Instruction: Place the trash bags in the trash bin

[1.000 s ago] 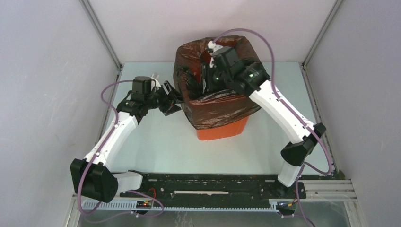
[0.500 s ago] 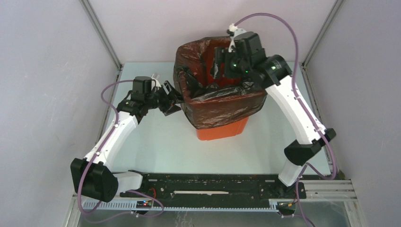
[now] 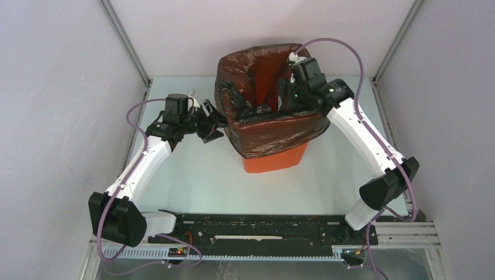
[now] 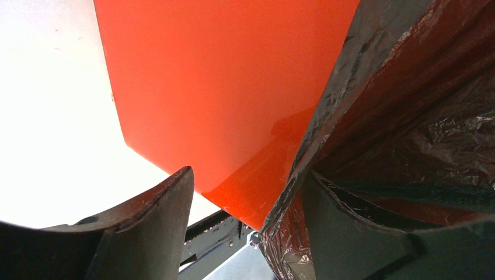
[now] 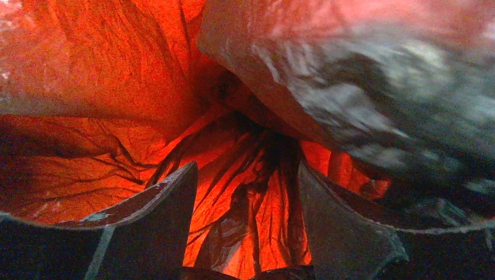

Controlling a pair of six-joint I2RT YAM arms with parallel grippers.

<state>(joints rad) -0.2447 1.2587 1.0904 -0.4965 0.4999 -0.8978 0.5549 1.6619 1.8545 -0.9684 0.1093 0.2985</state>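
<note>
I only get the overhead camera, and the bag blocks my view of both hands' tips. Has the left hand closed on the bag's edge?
Observer: No. The left wrist camera shows the left hand open. The edge of the bag hangs in the gap close to one finger, with the bare wall of the bin behind it.
Operator: And the right hand, down inside the bin?
Observer: Its wrist camera shows the right hand open too, holding nothing. It looks down at creased film that gathers toward the bottom.
</note>
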